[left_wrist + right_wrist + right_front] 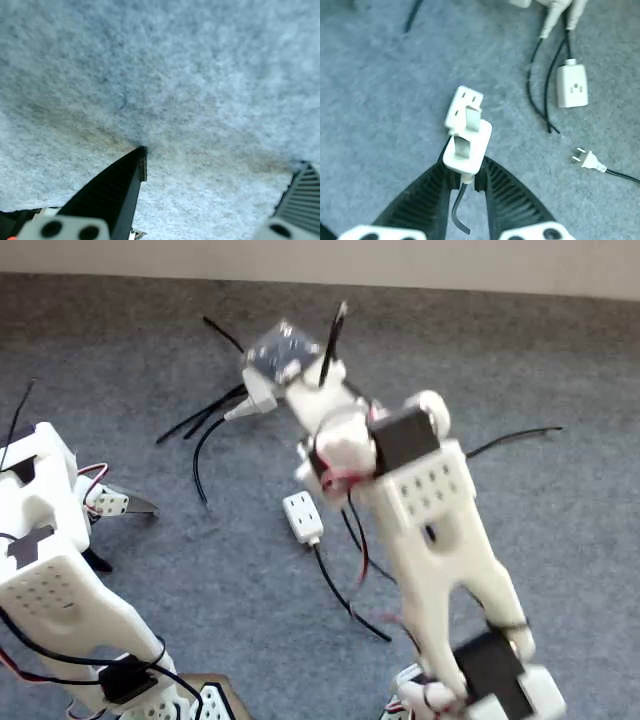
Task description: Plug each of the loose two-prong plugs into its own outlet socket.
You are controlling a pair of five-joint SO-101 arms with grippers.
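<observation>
Pinching the rear end of a white plastic plug body (468, 145) between the black jaws of the right gripper (466, 169), with the plug's black cord (459, 212) curling out behind, between the two jaws. Holding the front end of that plug in the air above a white slotted outlet socket block (464, 106), the two not touching. Holding the plug high over the grey felt-covered table (380, 100).

Lying flat on the felt off to one side, a second white outlet socket (572, 86), face up, with thin black cables (547, 95) trailing just beside it. Lying near that socket but not touching it, a small white two-prong plug (587, 160), loose, prongs bare, its own black cord running off to the edge.

Seen from the high view, stretching across the middle of the table, the white right arm (430, 500). Resting just beside its wrist, a white oblong socket on a black cord (303, 517); unclear whether this is one of the sockets already told.

Resting on the felt at the near corner of the table, well apart from all plugs and sockets, the left gripper (222, 157), jaws spread wide and holding nothing but bare felt between them.
</observation>
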